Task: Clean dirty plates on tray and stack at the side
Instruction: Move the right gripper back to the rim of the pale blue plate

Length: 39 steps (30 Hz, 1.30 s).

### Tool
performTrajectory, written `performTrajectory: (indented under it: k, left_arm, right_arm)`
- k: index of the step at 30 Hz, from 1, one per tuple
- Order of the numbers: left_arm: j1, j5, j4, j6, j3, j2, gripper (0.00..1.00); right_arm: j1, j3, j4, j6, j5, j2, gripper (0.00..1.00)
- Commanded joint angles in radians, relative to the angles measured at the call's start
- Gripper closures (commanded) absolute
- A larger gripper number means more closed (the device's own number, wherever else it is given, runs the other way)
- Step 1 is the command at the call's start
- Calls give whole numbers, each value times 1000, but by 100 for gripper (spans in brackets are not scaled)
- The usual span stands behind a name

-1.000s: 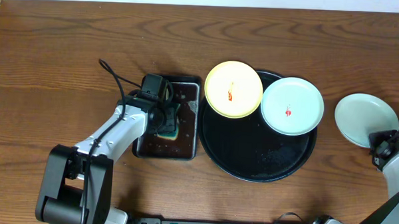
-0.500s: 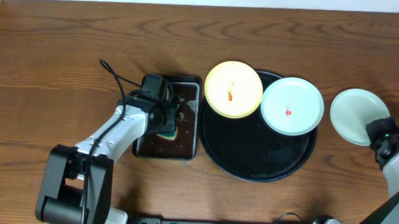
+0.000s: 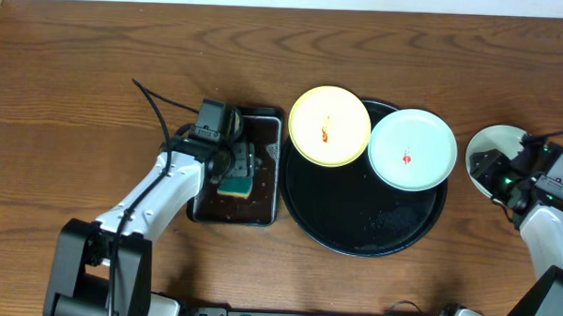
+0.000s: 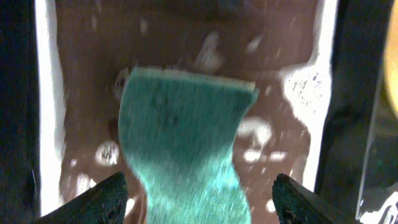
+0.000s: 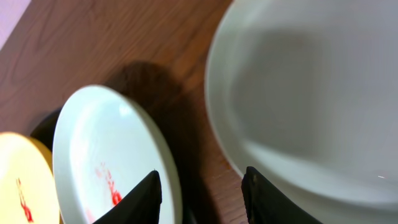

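The left gripper [image 4: 196, 202] hangs over the small black rectangle tray [image 3: 259, 202], which looks wet. Its two fingers [image 4: 102, 199] are wide apart. The green sponge [image 4: 180, 149] lies flat in that tray, in the gap between the fingers, and nothing squeezes it. Just to the right sits the big round black tray [image 3: 355, 217] on the brown wooden table [image 3: 78, 76]. A pale yellow round plate [image 3: 330, 125] with a red smear rests on the top left edge of the big tray. A pale mint-blue round plate [image 3: 412, 149] with a red smear rests on its right side. Another pale mint-blue plate [image 3: 493, 151] lies on the table, just beside the big tray on the right. The right gripper [image 5: 202, 196] is low at this plate's edge with its fingers apart, holding nothing.
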Motion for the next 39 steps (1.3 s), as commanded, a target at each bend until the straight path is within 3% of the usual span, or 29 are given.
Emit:
performTrajectory:
  k: [1,10,12,15,16,22,23,25,26,27,32,35,39]
  left_arm:
    - [3,-13,32,8,22,48,25]
    - [3,-13,105,9,21,153,36]
    - [3,-13,110,9,21,174,67]
    - [3,-13,112,9,21,183,91]
    - [3,-13,111,9,22,181,93]
    - [3,-43,103,9,25,125,93]
    - [3,-43,100,9,25,108,87]
    - [3,-43,93,9,25,74,41]
    - [3,-43,86,8,25,55,30]
    - [3,-43,71,9,25,32,26]
    - [3,-42,-5,8,25,-26,26]
    - [3,-42,-13,8,10,-23,39]
    - [3,-42,-5,8,-20,-21,44]
  right_arm:
    - [28,17,-2,-38,1,2,59]
    - [35,17,-6,-37,1,2,61]
    - [35,17,-6,-37,1,2,63]
    - [35,17,-6,-37,1,2,63]
    - [35,17,-6,-37,1,2,64]
    - [37,17,-6,-37,0,2,65]
    - [38,17,-6,-37,0,2,65]
    - [42,17,-6,-38,0,2,65]
    - [47,17,-6,-38,0,2,64]
    - [51,17,-8,-38,0,2,64]
    - [84,17,-8,-39,1,2,62]
    - [96,17,-8,-49,2,2,63]
    - [96,17,-20,-49,2,2,64]
